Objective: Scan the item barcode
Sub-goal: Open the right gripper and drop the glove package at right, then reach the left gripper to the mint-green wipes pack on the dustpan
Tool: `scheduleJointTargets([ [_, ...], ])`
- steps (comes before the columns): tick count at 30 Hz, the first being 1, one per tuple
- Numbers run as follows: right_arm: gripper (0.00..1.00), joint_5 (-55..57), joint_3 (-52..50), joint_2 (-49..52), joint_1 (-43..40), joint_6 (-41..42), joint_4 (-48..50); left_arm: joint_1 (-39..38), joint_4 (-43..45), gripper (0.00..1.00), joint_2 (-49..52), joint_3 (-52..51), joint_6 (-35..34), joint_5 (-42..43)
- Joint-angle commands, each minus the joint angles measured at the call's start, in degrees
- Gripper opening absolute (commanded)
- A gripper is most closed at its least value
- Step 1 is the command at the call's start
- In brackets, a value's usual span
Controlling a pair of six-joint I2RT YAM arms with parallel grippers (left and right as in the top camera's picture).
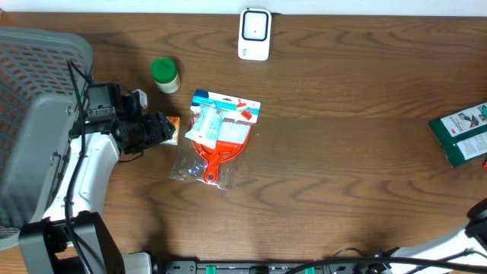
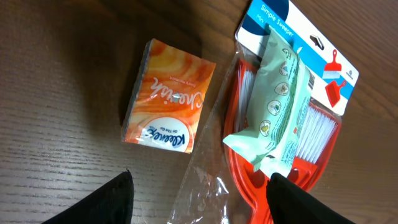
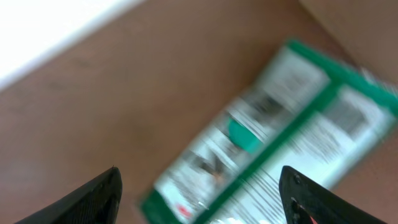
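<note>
— Where is the item?
— I take it to be the tissues (image 2: 169, 96), flat on the bench (image 1: 342, 190) at 9 o'clock, just beside the dustpan pack (image 2: 292, 106). My left tool (image 2: 200, 180) hangs open above them, jaws spread to straddle them
— And your right tool (image 3: 199, 174)?
— Open too, holding nothing, over the green pack (image 3: 267, 130) at 3 o'clock. The scanner (image 1: 255, 34) stands at 12 o'clock, screen up, ready for a barcode

The tissue pack (image 2: 169, 93) is swirled orange, the dustpan (image 1: 219, 152) red, the box (image 3: 273, 137) green-and-white.

Glossy plastic tissue pack (image 2: 171, 93), wood-grain table (image 1: 342, 190)
</note>
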Motion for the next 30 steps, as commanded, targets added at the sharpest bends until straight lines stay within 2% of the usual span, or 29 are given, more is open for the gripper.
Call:
scheduleJointTargets([
  [1,0.79,-10.97,0.02,-6.78,2.99,3.61,0.94,0.42,0.76,0.68,-0.42,-0.39,-0.68,-0.5],
  [11,0.82,-9.18,0.02,-15.98,20.26,3.65,-3.69,0.59,8.98,0.69,-2.67,-0.28,-0.63,1.79],
  [14,0.83,-8.92,0.02,-17.4,27.06,4.5,-4.57,0.87,9.55,0.69,-5.99,-0.28,1.95,1.88],
  [19,0.88,0.2,0.02,-17.66,36.61,6.34,-6.88,0.72,5.84,0.68,-12.15,-0.28,7.54,1.84],
  [22,0.94,7.19,0.02,-17.62,40.22,6.4,-9.38,0.68,1.4,0.69,-12.96,-0.28,10.56,1.86],
  [24,0.99,10.54,0.02,-17.62,41.55,6.34,-10.91,0.5,-0.94,0.68,-12.35,-0.28,11.93,1.86],
  [30,0.99,11.23,0.0,-17.62,42.07,3.8,-14.99,-2.8,-2.51,0.68,-8.44,-0.28,15.67,1.84],
])
